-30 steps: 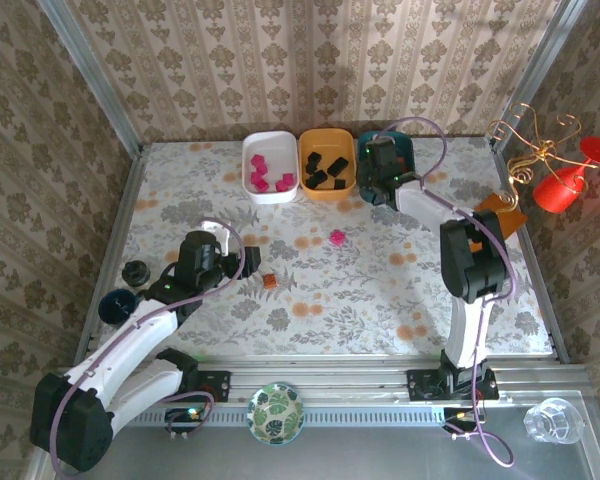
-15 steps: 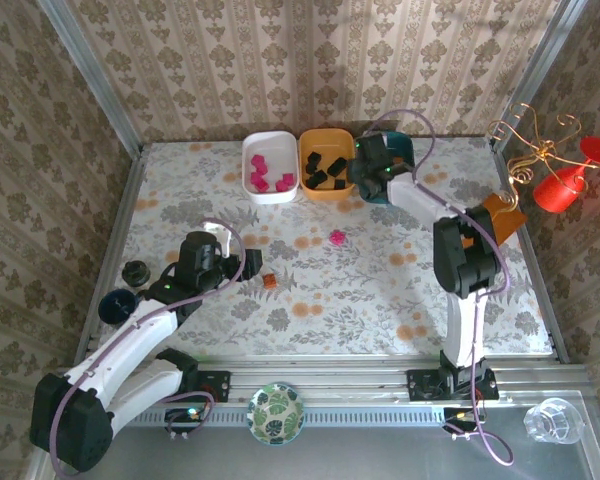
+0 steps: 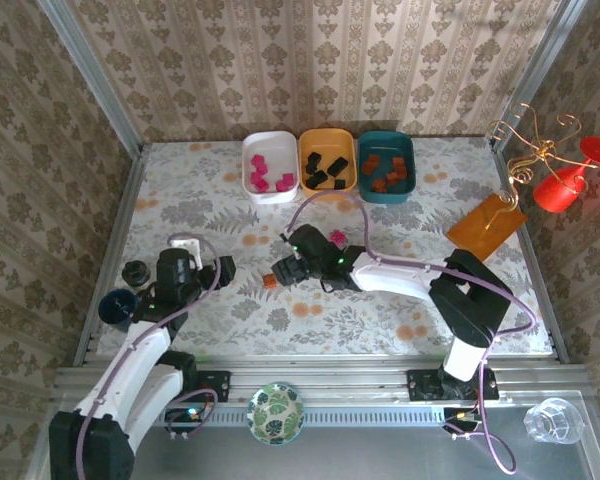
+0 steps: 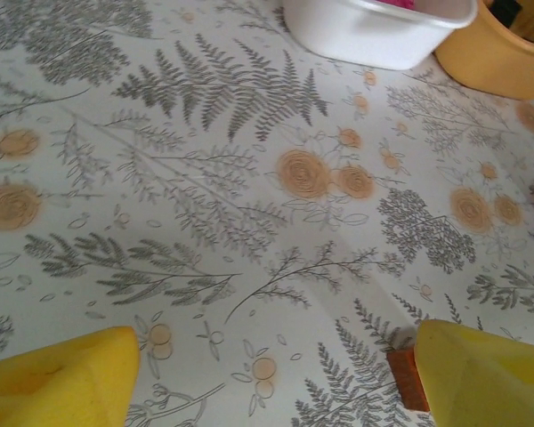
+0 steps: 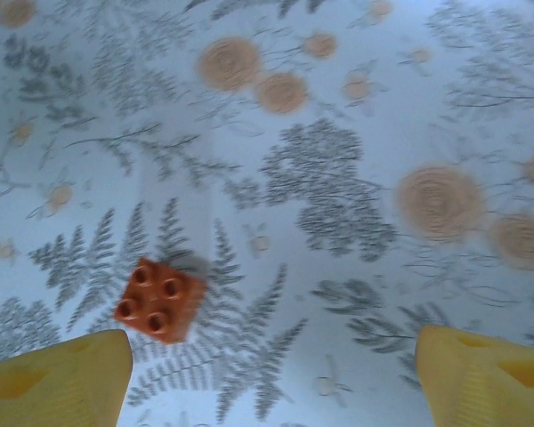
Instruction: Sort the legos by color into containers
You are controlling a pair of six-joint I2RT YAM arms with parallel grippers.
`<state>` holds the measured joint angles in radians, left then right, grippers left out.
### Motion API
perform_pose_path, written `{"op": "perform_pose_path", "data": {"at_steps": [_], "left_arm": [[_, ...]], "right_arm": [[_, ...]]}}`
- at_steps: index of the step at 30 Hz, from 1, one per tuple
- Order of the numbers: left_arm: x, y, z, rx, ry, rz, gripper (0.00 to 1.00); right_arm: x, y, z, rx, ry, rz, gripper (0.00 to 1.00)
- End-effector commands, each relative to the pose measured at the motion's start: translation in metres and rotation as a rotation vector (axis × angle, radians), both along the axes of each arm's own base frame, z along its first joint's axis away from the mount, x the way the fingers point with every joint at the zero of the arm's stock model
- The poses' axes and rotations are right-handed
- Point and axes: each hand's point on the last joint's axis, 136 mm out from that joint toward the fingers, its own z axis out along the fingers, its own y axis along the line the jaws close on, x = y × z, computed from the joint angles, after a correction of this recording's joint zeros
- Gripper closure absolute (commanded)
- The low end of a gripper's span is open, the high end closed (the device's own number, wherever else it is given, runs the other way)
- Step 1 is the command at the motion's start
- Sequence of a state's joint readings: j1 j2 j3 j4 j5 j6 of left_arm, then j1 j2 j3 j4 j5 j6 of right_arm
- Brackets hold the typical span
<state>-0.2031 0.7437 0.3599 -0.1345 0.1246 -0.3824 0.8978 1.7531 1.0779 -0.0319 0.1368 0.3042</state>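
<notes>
Two bricks lie loose on the table (image 3: pixel 430 290) — one orange-brown brick (image 5: pixel 160 300) and one pink brick (image 3: pixel 337 238), apart from each other. Step in hand looks like the pick of the orange-brown one: the right gripper (image 3: pixel 288 270) hovers just beside it, fingers (image 5: pixel 53 378) spread wide, nothing between them. Next move calls for centring over the brick, dropping, closing, then a carry to the teal tray (image 3: pixel 385 200). The left gripper (image 3: pixel 223 268) sits near the same brick, fingers apart and empty too — possible clash. Three trays stand at the far edge: white tray (image 3: pixel 270 197) with about four pink, yellow tray (image 3: pixel 327 196) with about four black, teal with about five orange-brown.
</notes>
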Motion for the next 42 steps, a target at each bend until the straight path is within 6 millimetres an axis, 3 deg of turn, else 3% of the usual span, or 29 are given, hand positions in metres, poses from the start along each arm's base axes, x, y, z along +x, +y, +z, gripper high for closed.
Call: {"op": "perform_pose_path", "data": {"at_steps": [1, 12, 16, 23, 32, 34, 37, 42], "left_arm": [[-0.001, -0.002, 0.002, -0.114, -0.005, -0.01, 0.19], [-0.003, -0.004, 0.002, -0.148, -0.002, -0.038, 0.2], [-0.003, -0.005, 0.002, -0.151, -0.004, -0.042, 0.19], [-0.003, -0.006, 0.003, -0.159, -0.007, -0.044, 0.19], [-0.002, -0.01, 0.005, -0.171, -0.013, -0.063, 0.19], [-0.002, -0.013, 0.005, -0.177, -0.014, -0.077, 0.19], [-0.001, -0.024, 0.009, -0.186, -0.023, -0.129, 0.19], [-0.003, -0.063, 0.024, -0.178, -0.068, -0.26, 0.19]], "right_arm": [[-0.009, 0.021, -0.013, 0.038, 0.022, -0.003, 0.14], [-0.013, 0.052, -0.047, -0.008, 0.047, -0.038, 0.2], [-0.009, 0.048, -0.058, -0.068, 0.036, -0.076, 0.27], [-0.006, 0.037, -0.072, -0.11, 0.028, -0.12, 0.47], [0.001, 0.024, -0.062, -0.09, -0.029, -0.077, 0.65], [0.006, 0.015, -0.054, -0.093, -0.047, -0.08, 0.67], [0.021, -0.013, -0.033, -0.074, -0.086, -0.135, 0.68], [0.063, -0.082, 0.006, 0.032, -0.108, -0.297, 0.68]]}}
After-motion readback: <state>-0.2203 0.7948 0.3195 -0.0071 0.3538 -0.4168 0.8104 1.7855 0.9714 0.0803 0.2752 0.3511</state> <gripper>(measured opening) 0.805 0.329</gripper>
